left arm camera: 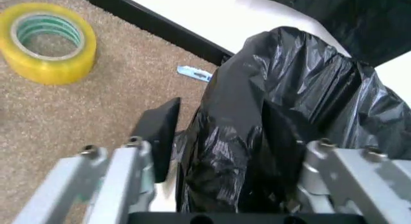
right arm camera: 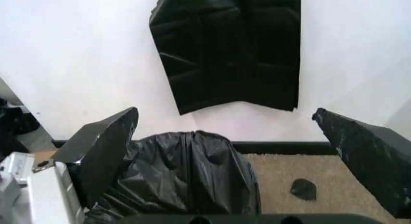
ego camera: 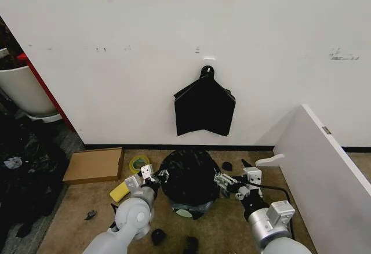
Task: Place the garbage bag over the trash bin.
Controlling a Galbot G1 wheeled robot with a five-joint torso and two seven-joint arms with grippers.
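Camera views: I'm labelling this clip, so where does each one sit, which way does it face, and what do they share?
Head view: high on the robot, looking down at the trash bin wrapped in the garbage bag by the wall; both arms show, left pincer and right pincer flanking it.
Left wrist view: faces the garbage bag between its open fingers; yellow tape roll beyond.
Right wrist view: faces the wall over the garbage bag; open fingers frame it.
Shared: all three show the bagged bin; head and right wrist show the hanging black bundle.
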